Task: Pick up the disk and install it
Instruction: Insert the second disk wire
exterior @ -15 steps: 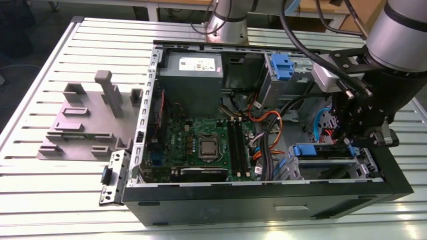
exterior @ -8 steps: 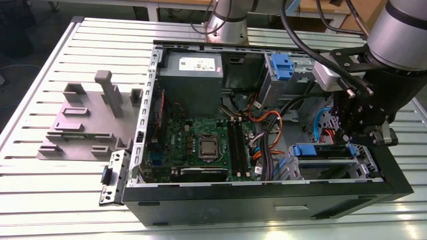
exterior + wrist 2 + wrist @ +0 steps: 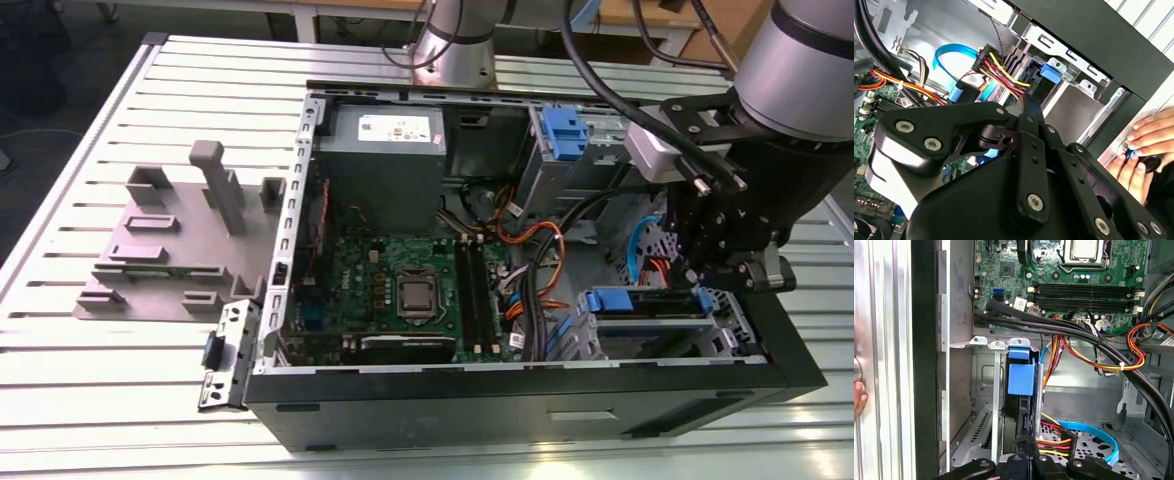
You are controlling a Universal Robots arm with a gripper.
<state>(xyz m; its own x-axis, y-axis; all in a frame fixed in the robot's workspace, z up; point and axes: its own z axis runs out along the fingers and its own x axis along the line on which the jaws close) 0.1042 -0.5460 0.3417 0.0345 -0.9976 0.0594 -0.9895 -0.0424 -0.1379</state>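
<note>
Ribbed metal tabletop (image 3: 80, 380) carries the open computer case (image 3: 534, 400) and an empty grey holder (image 3: 174, 245). I see my gripper (image 3: 714, 270) lowered inside the case by the drive bay; it is clenched shut. Just beside it, the disk (image 3: 1020, 380) sits edge-on in the bay.

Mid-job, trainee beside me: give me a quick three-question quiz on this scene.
1. True or false: the grey holder sits inside the case.
2. The claw is nearest to: A the motherboard, B the blue-framed disk in its bay, C the holder.
3. Fill in: in the second wrist view, a person's ____ rests just outside the case.
Key: 1 false; 2 B; 3 hand.
</note>
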